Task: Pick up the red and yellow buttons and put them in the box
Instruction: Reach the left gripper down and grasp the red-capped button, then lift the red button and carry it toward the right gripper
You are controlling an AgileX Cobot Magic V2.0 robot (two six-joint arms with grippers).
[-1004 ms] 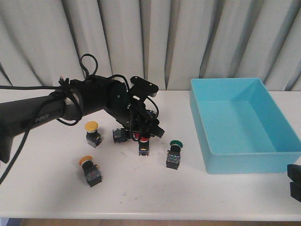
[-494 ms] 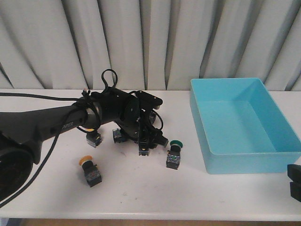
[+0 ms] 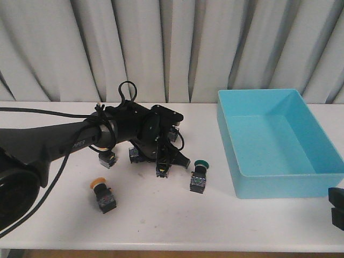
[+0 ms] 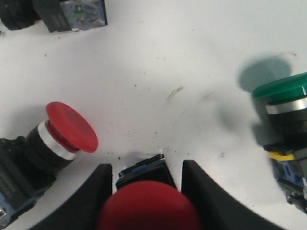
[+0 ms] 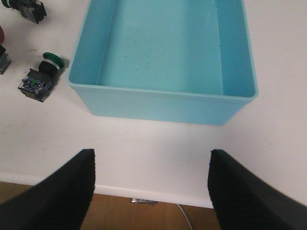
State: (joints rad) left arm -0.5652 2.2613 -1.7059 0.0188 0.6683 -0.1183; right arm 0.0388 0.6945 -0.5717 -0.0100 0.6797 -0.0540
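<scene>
A red button (image 4: 148,203) sits between the 2 fingers (image 4: 96,191) of the left gripper (image 3: 164,161), which is closed around it; its black-and-blue body rests on the white table (image 3: 161,215). A second red button (image 4: 62,134) lies tilted just beside that gripper. A yellow button (image 3: 102,193) lies nearer the front edge, well apart from the arm. A green-capped switch (image 3: 199,177) stands near the gripper, between it and the box (image 3: 279,140), which sits empty on the table's right side. The left arm (image 3: 64,140) reaches across from the left, low over the table, its wrist bent down onto the cluster. The right gripper (image 5: 148,187) hovers wide open before the box's near wall.
</scene>
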